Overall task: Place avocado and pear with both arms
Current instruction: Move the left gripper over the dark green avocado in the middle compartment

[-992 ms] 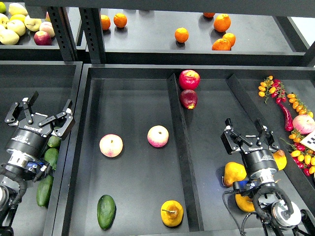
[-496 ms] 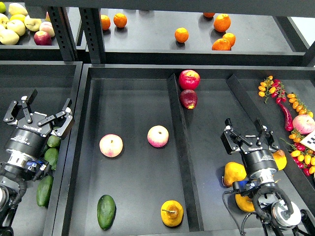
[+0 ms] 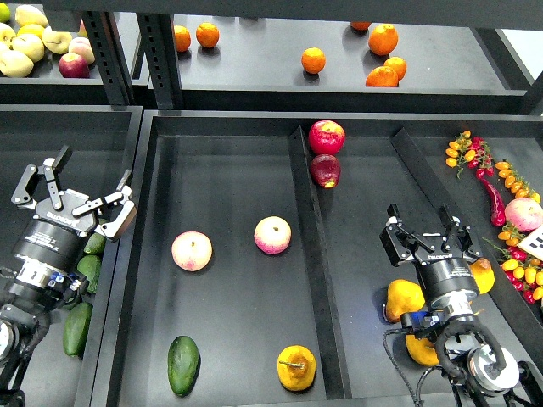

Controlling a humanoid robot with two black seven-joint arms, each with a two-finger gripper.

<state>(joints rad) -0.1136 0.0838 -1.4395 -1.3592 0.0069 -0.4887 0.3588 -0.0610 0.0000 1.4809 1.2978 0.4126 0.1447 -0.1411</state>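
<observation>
From my remote station, the central black tray (image 3: 229,153) fills most of the head view, split by a raised divider (image 3: 316,280) into a wide left compartment and a narrower right one. Behind it runs a shelf (image 3: 254,68) carrying loose oranges (image 3: 313,60).

My left gripper (image 3: 78,192) hangs over the bin to the left of the tray, jaws spread wide and holding nothing; green fruit (image 3: 78,326) lies in that bin just beneath the arm. My right gripper (image 3: 427,232) hangs over the right compartment, fingers also apart and empty. Yellow pears (image 3: 402,298) sit close beside its wrist.

In the left compartment, the avocado (image 3: 183,365) lies near the front edge, well apart from both grippers. The pear (image 3: 296,367) stands at the front right corner of the same compartment, just beside the divider, stem visible. Two pinkish apples (image 3: 192,251) rest near the compartment's middle, apart from each other. A red apple (image 3: 327,136) sits at the divider's far end.
</observation>
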